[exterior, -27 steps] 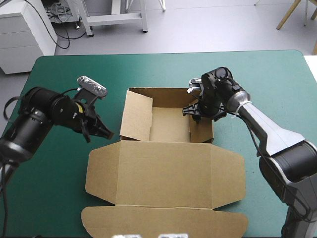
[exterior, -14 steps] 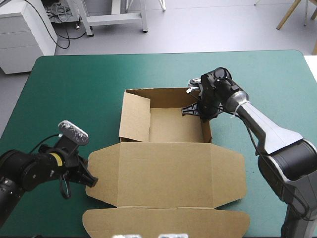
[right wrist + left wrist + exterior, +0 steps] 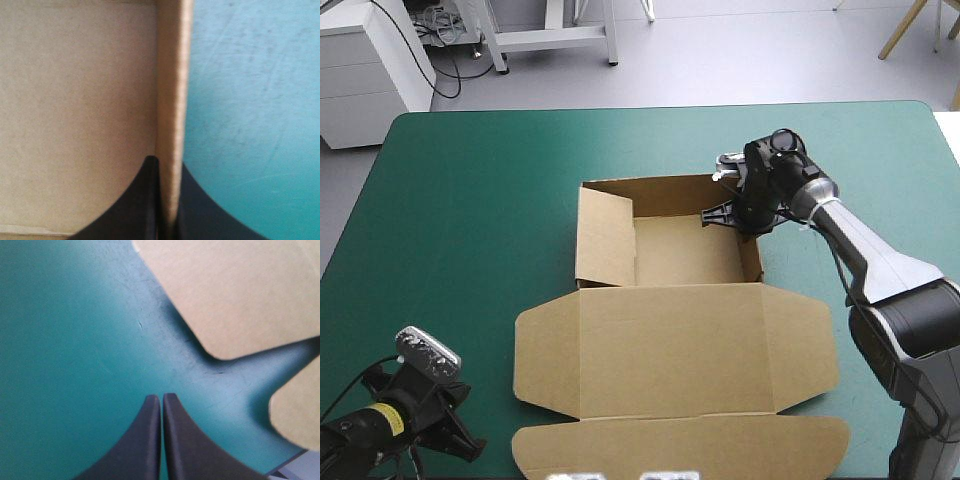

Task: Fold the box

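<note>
A: Where is the box (image 3: pixel 670 330) lying?
B: It is lying in the middle of the cover (image 3: pixel 470 220), a little to the right. Its far part is standing up as a tray (image 3: pixel 660 192), and the lid (image 3: pixel 670 350) is lying flat toward the near edge.
A: What is showing inside the tray?
B: Only its own plain board floor. The left wall (image 3: pixel 605 240) is tilting inward over it.
A: How is the board looking?
B: Brown, matt and stiff, bending along straight creases. The lid's flaps (image 3: pixel 545 355) are ending in rounded corners.
A: What is the right claw (image 3: pixel 745 215) doing?
B: It is pinching the tray's right wall (image 3: pixel 172 75) near the middle, one finger inside and one outside, all but meeting on the board.
A: And the left claw (image 3: pixel 161 397)?
B: It is hanging over bare cover near the near left corner, fingers pressed together and gripping nothing, with two rounded flap corners just ahead of it.
</note>
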Tool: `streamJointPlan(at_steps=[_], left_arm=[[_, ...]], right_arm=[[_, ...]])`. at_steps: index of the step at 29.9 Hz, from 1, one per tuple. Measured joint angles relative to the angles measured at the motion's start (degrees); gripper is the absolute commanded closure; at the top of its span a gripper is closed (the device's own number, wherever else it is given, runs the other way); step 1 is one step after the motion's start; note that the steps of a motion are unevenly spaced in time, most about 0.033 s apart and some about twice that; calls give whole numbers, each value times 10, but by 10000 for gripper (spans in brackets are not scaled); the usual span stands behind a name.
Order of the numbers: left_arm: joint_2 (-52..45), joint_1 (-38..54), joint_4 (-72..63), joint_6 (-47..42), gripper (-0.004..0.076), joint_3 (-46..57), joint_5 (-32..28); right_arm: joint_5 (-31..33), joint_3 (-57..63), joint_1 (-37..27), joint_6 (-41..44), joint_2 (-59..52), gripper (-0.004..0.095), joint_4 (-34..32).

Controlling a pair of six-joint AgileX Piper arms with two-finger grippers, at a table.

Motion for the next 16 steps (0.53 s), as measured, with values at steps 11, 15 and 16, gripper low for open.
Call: streamJointPlan(at_steps=[11, 15, 16], left_arm=[[-52, 0, 43, 0, 734, 2, 46], [-52, 0, 44, -1, 734, 9, 50], [-52, 0, 44, -1, 734, 9, 50]], right_arm=[[7, 0, -210, -66, -62, 927, -20], [9, 0, -313, -89, -83, 927, -34], [9, 0, -334, -90, -85, 927, -38]])
